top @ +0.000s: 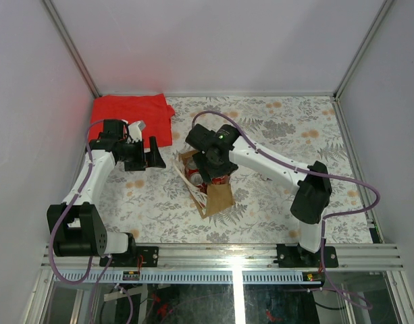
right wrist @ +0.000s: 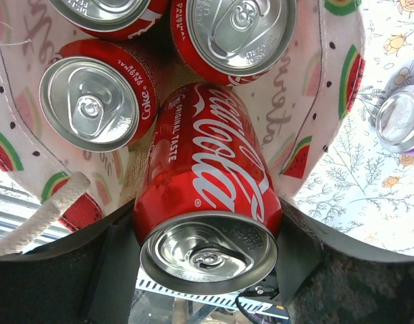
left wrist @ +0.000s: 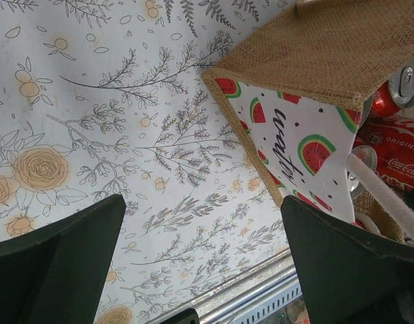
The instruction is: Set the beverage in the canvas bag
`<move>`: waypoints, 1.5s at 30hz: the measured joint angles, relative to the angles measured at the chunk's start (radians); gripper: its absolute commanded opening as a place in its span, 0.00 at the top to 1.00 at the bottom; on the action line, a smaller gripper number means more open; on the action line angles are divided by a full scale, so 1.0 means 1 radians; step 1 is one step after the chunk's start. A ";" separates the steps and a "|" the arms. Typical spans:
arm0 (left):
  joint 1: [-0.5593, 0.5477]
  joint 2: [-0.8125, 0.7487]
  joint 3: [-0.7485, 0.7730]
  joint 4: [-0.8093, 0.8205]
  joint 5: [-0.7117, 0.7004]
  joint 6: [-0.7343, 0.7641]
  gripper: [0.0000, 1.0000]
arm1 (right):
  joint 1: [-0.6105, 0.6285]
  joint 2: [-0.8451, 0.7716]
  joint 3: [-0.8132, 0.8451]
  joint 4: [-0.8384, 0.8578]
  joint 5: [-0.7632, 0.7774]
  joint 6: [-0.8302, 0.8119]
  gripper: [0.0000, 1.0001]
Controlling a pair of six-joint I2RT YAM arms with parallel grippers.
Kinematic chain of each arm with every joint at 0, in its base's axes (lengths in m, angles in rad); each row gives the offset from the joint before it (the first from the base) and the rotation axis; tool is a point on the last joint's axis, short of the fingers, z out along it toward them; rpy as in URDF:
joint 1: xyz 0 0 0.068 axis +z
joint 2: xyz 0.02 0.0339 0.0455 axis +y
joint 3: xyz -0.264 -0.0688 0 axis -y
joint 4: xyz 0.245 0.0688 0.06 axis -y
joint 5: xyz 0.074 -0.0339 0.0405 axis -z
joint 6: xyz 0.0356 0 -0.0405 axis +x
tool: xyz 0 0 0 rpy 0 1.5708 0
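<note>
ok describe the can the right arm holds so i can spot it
At the centre of the table sits the canvas bag, with the right end effector at its mouth. The can it grips is the red Coca-Cola one nearest the wrist camera, script logo showing; the three other cans deeper inside show mostly their tops.

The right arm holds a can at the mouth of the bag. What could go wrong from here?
1. Three cans already fill much of the bag, so the held can may strike them and jam or roll out.
2. The left jaws stand open and grip nothing, so nothing steadies the bag; a push could tip it.
</note>
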 measured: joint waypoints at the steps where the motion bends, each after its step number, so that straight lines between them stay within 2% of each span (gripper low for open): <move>1: 0.000 0.000 0.000 0.000 0.000 0.000 0.00 | 0.000 0.000 0.002 -0.003 -0.002 0.000 1.00; 12: 0.000 0.000 0.000 0.000 0.000 0.000 0.00 | 0.000 0.000 0.097 -0.065 -0.017 0.000 1.00; 26: 0.000 0.000 0.000 0.000 0.000 0.000 0.00 | 0.000 0.105 0.098 -0.122 -0.053 0.000 1.00; 41: 0.000 0.000 0.000 0.000 0.000 0.000 0.00 | 0.000 0.108 0.095 -0.131 -0.051 0.000 1.00; 45: 0.000 0.000 0.000 0.000 0.000 0.000 0.00 | 0.000 0.108 0.053 -0.097 -0.051 0.003 1.00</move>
